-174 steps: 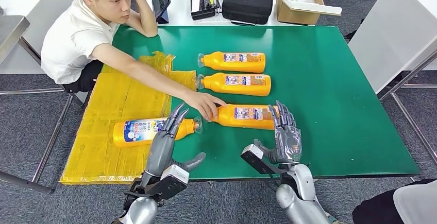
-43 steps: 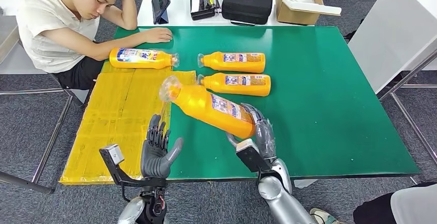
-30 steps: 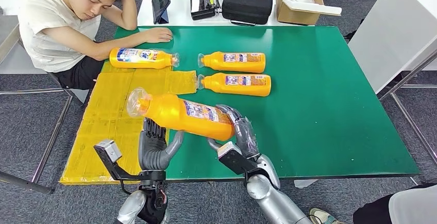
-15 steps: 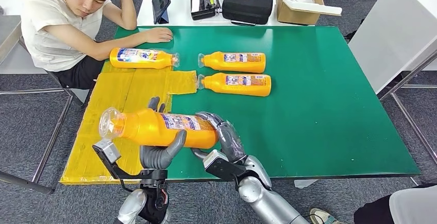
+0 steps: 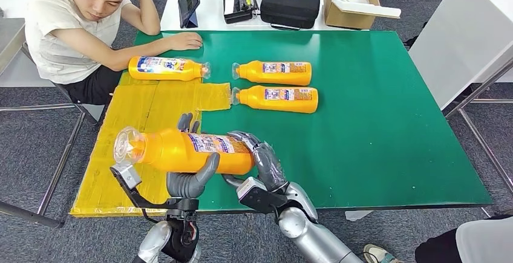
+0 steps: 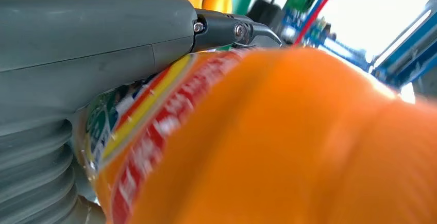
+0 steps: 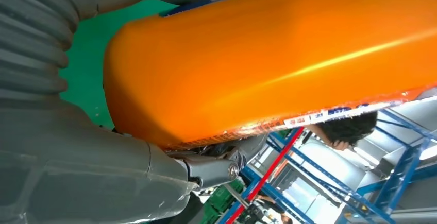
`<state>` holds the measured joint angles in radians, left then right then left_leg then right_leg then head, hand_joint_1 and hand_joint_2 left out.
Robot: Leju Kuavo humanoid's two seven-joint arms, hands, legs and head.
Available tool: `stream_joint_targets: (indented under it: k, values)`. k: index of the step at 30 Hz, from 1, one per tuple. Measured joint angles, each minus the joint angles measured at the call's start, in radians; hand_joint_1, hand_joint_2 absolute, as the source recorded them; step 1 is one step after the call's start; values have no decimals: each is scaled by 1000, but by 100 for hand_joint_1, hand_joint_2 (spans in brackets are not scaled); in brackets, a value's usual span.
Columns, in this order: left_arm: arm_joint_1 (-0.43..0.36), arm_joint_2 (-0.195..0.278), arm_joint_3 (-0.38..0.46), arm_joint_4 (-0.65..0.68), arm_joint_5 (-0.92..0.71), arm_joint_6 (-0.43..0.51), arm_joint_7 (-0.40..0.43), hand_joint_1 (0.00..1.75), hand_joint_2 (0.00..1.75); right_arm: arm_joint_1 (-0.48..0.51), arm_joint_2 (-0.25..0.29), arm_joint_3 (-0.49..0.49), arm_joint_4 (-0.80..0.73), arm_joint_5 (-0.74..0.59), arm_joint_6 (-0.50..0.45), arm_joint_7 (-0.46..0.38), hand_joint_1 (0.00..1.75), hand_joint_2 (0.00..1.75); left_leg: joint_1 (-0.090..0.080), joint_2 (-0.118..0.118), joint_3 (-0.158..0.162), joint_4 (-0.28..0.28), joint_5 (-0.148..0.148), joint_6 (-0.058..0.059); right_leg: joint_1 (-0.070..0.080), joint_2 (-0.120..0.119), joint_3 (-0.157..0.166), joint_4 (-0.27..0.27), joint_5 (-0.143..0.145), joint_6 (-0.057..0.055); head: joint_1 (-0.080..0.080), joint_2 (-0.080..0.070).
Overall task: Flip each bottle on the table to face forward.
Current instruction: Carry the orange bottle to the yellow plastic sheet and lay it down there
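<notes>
My right hand (image 5: 261, 161) gripping the base end of an orange bottle (image 5: 181, 150) held level above the table's near edge, my left hand (image 5: 189, 177) cupped around its middle from below, green table (image 5: 375, 124), yellow sheet (image 5: 133, 124), three more bottles (image 5: 275, 85) lying beyond, a seated person (image 5: 78, 27) leaning there.

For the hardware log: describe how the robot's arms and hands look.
Both arms are silver metal with rounded joints. The left robot hand and right robot hand are grey, with a thick grey thumb, darker segmented fingers and a grey ribbed wrist cover. A small black-and-white camera block sits on a black bracket at each wrist.
</notes>
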<state>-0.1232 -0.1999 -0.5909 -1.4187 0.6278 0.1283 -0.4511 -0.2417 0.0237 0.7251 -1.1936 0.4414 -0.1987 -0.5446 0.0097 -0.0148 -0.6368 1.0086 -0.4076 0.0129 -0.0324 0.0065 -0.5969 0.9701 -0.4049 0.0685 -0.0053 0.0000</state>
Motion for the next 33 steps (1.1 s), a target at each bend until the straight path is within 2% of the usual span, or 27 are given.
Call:
stream_joint_targets:
  k: [4, 8, 10, 11, 14, 15, 17, 18, 21, 22, 25, 30, 33]
  values:
    - [0, 1, 0, -2, 24, -79, 10, 1, 175, -6, -1, 3, 0, -30, 14, -5, 175, 175, 0, 0, 0, 0, 0, 0, 0, 0, 0, 0, 0, 0, 0, 0]
    - [-1, 4, 1, -4, 23, -110, 10, 175, 175, -9, -3, 3, 0, -34, 30, -20, 175, 175, 0, 0, 0, 0, 0, 0, 0, 0, 0, 0, 0, 0, 0, 0]
    - [-1, 4, 5, -4, 30, -118, 6, 175, 175, -10, -3, 2, 0, -54, 58, -29, 175, 175, 0, 0, 0, 0, 0, 0, 0, 0, 0, 0, 0, 0, 0, 0]
    - [-1, 4, 8, -4, 41, -125, 5, 175, 175, -11, -3, 1, 0, -77, 83, -33, 164, 175, 0, 0, 0, 0, 0, 0, 0, 0, 0, 0, 0, 0, 0, 0]
    - [-1, 4, 16, -3, 68, -145, 8, 175, 175, -11, -3, -2, 0, -123, 131, -41, 87, 175, 0, 0, 0, 0, 0, 0, 0, 0, 0, 0, 0, 0, 0, 0]
    - [0, 4, 16, -3, 69, -145, 9, 175, 175, -11, -3, -2, 0, -124, 132, -41, 72, 175, 0, 0, 0, 0, 0, 0, 0, 0, 0, 0, 0, 0, 0, 0]
    - [0, 4, 16, -3, 70, -146, 9, 175, 175, -11, -3, -2, 0, -125, 133, -41, 72, 175, 0, 0, 0, 0, 0, 0, 0, 0, 0, 0, 0, 0, 0, 0]
    - [0, 4, 17, -3, 72, -147, 10, 175, 175, -11, -2, -3, 0, -126, 135, -41, 64, 175, 0, 0, 0, 0, 0, 0, 0, 0, 0, 0, 0, 0, 0, 0]
    - [2, 4, 32, -3, 125, -193, 25, 175, 175, -13, -1, -9, 6, -169, 193, -51, 10, 175, 0, 0, 0, 0, 0, 0, 0, 0, 0, 0, 0, 0, 0, 0]
    - [3, 4, 40, -3, 145, -216, 29, 175, 175, -13, 1, -13, 12, -193, 225, -54, 0, 175, 0, 0, 0, 0, 0, 0, 0, 0, -1, 0, 0, 0, 0, 0]
    - [6, 3, 52, -15, 59, -160, -26, 175, 175, 10, 19, -38, 44, -236, 236, -29, 0, 175, 0, 0, 0, 0, 0, 0, 0, 0, -1, 0, 0, 0, 0, 0]
    - [-5, 2, 48, -32, -262, 133, -153, 175, 175, 58, 25, -56, 55, -221, 193, -10, 0, 175, 0, 0, -1, 0, 0, 0, 0, 0, -1, 0, 0, 0, 0, 0]
    - [-13, 2, 48, -27, -365, 235, -184, 175, 175, 77, 22, -57, 53, -200, 170, -7, 0, 175, 0, 0, -1, 0, 0, 0, 0, 0, -1, 0, 0, 0, 0, 0]
